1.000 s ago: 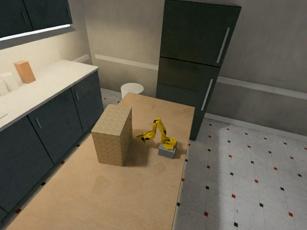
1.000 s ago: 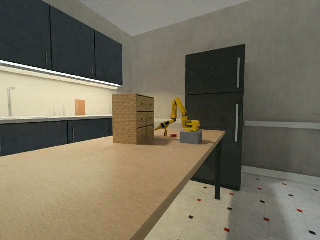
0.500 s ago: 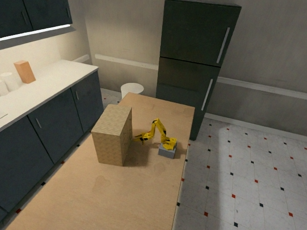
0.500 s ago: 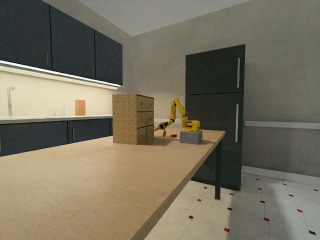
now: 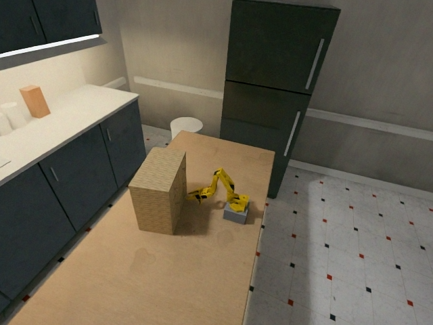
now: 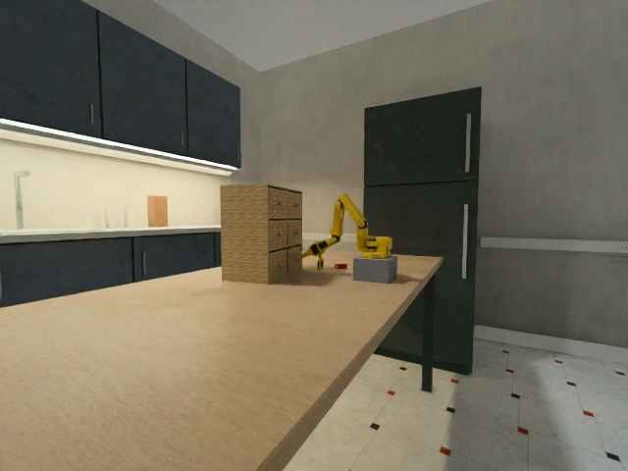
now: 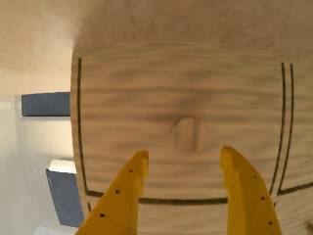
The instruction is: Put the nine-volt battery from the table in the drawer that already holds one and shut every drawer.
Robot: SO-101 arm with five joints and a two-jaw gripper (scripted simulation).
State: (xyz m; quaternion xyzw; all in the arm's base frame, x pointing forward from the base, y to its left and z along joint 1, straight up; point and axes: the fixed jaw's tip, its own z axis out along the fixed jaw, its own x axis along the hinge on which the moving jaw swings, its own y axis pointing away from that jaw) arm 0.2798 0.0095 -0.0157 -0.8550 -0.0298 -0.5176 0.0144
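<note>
The wooden drawer chest (image 5: 157, 192) (image 6: 248, 228) stands on the table with all the drawers I can see shut. My gripper (image 5: 189, 196) (image 6: 304, 255) (image 7: 184, 159) is open and empty, low and close to the chest's front. In the wrist view its two yellow fingers point at the round knob (image 7: 188, 135) of a bottom-row drawer (image 7: 131, 98) and stop just short of it. The small red nine-volt battery (image 6: 340, 265) lies on the table between the chest and the arm's grey base (image 5: 235, 213) (image 6: 375, 268). It is hidden in the top view.
The table's right edge (image 5: 258, 231) runs just past the arm's base. A dark fridge (image 5: 276, 80) stands behind the table and a kitchen counter (image 5: 52, 122) on the left.
</note>
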